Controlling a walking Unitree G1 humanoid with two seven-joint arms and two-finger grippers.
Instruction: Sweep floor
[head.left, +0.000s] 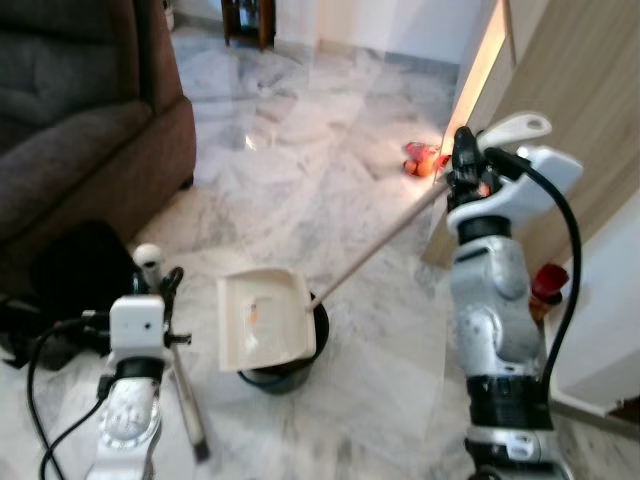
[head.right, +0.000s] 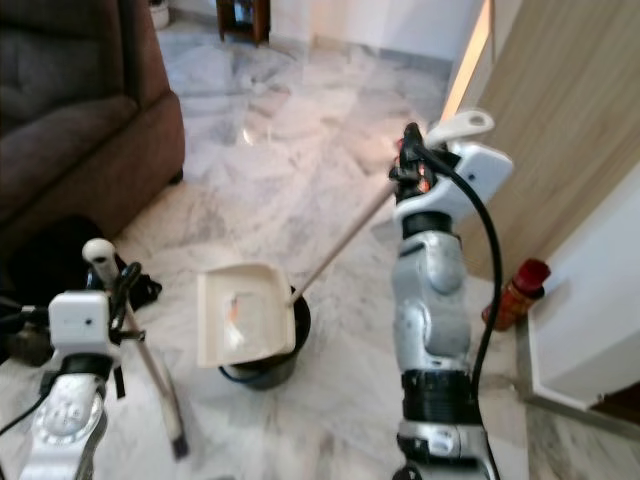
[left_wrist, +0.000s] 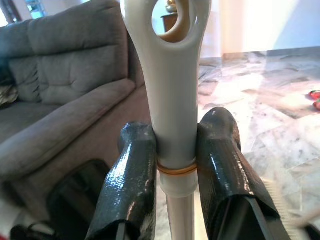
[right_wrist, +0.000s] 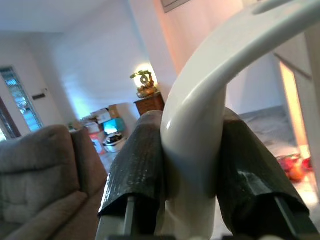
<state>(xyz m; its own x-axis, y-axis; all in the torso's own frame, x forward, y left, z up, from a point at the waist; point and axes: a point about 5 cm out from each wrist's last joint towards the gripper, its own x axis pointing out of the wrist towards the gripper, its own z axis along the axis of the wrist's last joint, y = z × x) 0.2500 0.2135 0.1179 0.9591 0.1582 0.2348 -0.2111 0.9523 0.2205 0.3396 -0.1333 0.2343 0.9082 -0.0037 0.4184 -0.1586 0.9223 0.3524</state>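
A cream dustpan (head.left: 265, 320) is tipped over a small dark bin (head.left: 285, 368) on the marble floor (head.left: 300, 170), its pan resting on the bin's rim; a small orange scrap lies in the pan, and what the bin holds cannot be made out. The dustpan's long handle (head.left: 375, 250) slants up to the right end effector (right_wrist: 187, 165), raised at chest height with the forearm reaching forward, roughly level, both fingers (right_wrist: 137, 170) clamped on the handle's white looped grip. The left end effector (left_wrist: 175, 165) is low, beside the brown sofa (head.left: 70, 120), closed around the white top of a broom handle (left_wrist: 172, 100) that runs down to the floor. Red and orange litter (head.left: 425, 160) lies near the wooden door (head.left: 580, 90).
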